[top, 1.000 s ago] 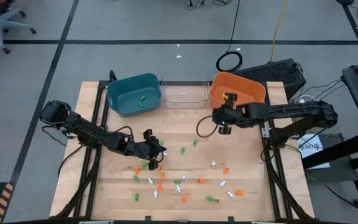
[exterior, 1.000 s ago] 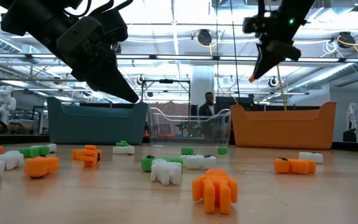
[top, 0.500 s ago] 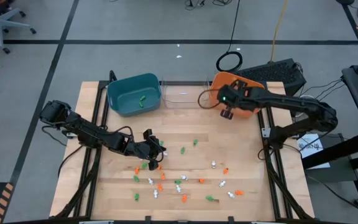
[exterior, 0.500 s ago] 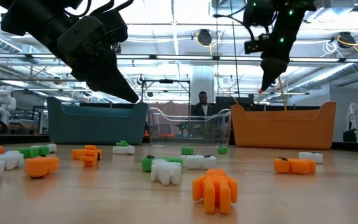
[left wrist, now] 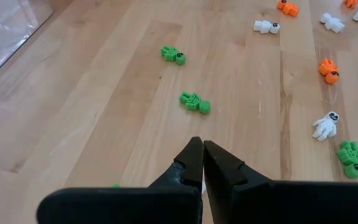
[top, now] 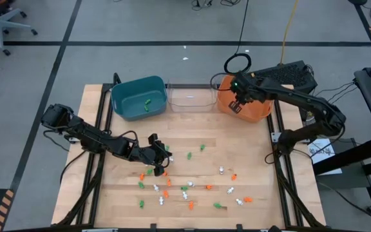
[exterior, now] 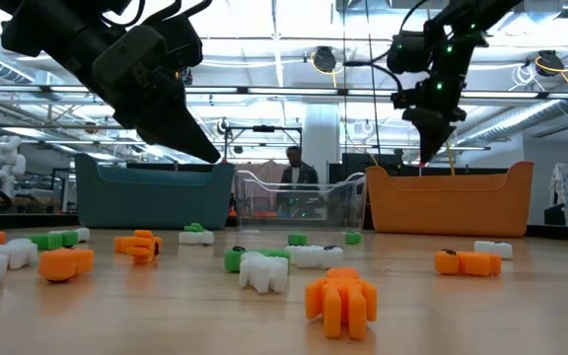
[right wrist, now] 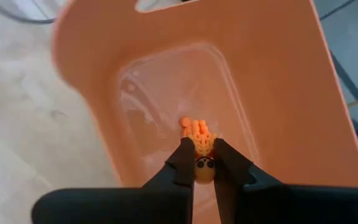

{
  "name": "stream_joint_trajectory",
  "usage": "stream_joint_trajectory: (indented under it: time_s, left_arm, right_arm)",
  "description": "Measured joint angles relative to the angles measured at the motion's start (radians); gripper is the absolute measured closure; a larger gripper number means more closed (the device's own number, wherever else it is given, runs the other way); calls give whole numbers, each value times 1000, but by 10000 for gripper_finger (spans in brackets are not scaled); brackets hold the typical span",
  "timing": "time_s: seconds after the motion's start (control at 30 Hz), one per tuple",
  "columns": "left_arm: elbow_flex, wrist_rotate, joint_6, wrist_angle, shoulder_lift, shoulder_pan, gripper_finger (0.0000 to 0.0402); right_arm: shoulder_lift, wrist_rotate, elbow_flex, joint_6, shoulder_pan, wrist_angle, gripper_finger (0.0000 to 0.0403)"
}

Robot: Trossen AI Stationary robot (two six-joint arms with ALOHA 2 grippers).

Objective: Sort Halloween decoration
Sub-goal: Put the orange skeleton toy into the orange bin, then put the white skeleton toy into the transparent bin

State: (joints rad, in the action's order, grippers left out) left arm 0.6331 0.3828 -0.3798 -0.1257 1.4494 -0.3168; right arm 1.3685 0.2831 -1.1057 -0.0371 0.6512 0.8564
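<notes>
Orange trinket (right wrist: pixel 199 142) sits pinched in the right gripper (right wrist: pixel 201 163), poised above the orange bin (top: pixel 257 109). Remaining Halloween decoration (top: pixel 187 188) lies scattered across the desk (top: pixel 250 161), near the left gripper (left wrist: pixel 202 163), which hovers closed on nothing (a few green pieces just ahead of it). Risk: released too near the rim, the trinket could bounce out onto the floor. A second ago the right gripper hung over the desk in front of the bin; now it is above the bin.
</notes>
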Motion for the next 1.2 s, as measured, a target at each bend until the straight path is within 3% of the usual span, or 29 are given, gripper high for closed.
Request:
stream_joint_trajectory:
  time_s: [0.33,0.77,1.0,1.2]
  left_arm:
    - [0,2,-8,-18,0,0,391]
    - [0,97,-8,-52,0,-19,391]
    - [0,119,-8,-41,0,-46,391]
    - [0,108,-7,-7,0,-70,376]
  right_arm:
    - [152,2,81,-1,56,-100,379]
    - [127,4,110,-33,61,-163,265]
    - [-76,7,128,-110,-137,-162,257]
    - [-275,58,205,-194,-460,-238,263]
